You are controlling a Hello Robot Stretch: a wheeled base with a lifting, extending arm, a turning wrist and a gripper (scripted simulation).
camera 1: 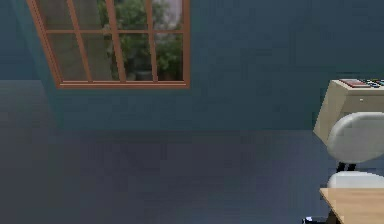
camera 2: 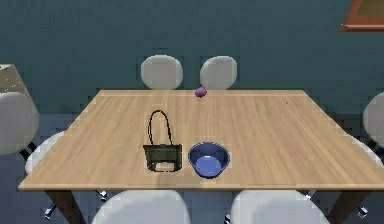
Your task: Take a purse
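One purse [camera 2: 163,155] stands upright on the table [camera 2: 270,130], close to its near edge and just beside a blue bowl [camera 2: 209,159]. Suggest lining up on the side away from the bowl and grabbing high. Arm pose and gripper state: can't tell.

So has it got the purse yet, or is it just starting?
Done: the robot sits alongside the light wooden table. In hand: nothing yet; the small dark purse with a loop handle stands on the tabletop beside a blue bowl. Left: reaching out, gripping it and lifting it clear.
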